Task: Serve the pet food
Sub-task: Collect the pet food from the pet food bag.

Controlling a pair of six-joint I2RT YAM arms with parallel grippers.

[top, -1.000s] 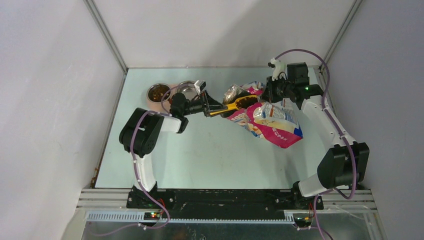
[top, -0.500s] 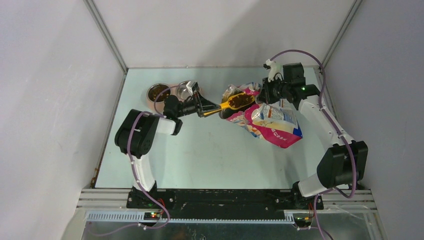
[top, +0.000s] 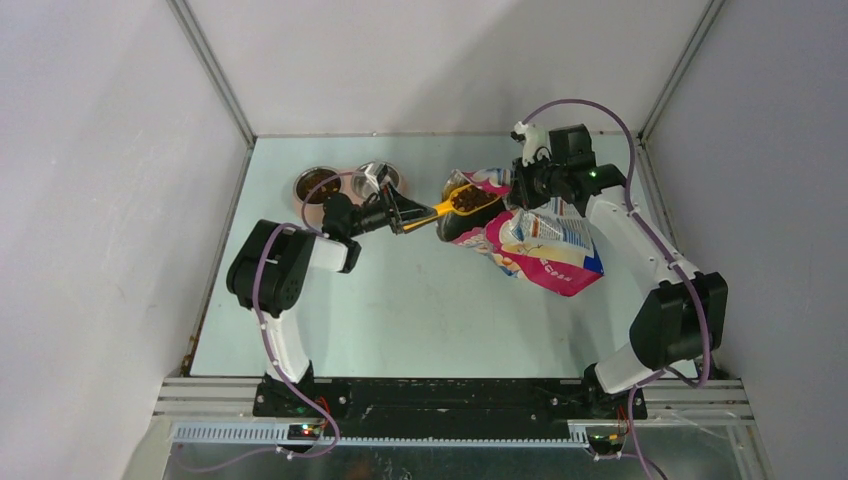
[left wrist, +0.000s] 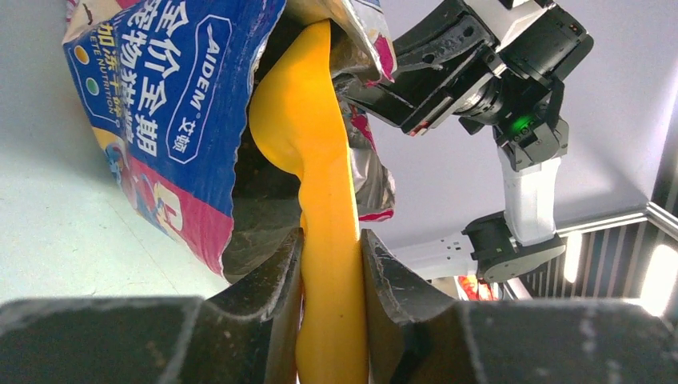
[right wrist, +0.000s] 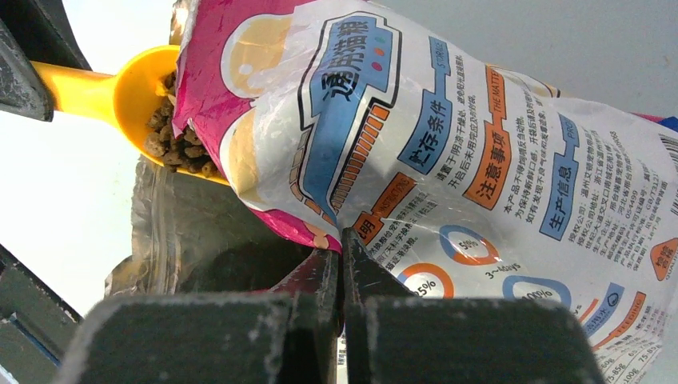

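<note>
The pet food bag point(top: 545, 245) lies tilted at the right back of the table, mouth toward the left. My right gripper point(top: 520, 185) is shut on the rim of the bag point(right wrist: 448, 136), jaws pinching the foil edge point(right wrist: 341, 248). My left gripper point(top: 405, 213) is shut on the handle of the orange scoop point(top: 462, 200); the handle point(left wrist: 328, 240) fills the gap between both fingers. The scoop's bowl point(right wrist: 136, 88) sits at the bag's mouth, heaped with brown kibble point(right wrist: 172, 140).
The double-bowl feeder point(top: 300, 196) stands at the back left, just behind my left wrist. Its left bowl holds kibble point(top: 318, 185); the right bowl point(top: 375, 178) is partly hidden by the arm. Walls close in the table on three sides.
The left gripper drew the loaded scoop leftward, out toward the bag's mouth. The right gripper shifted left with the bag's rim.
</note>
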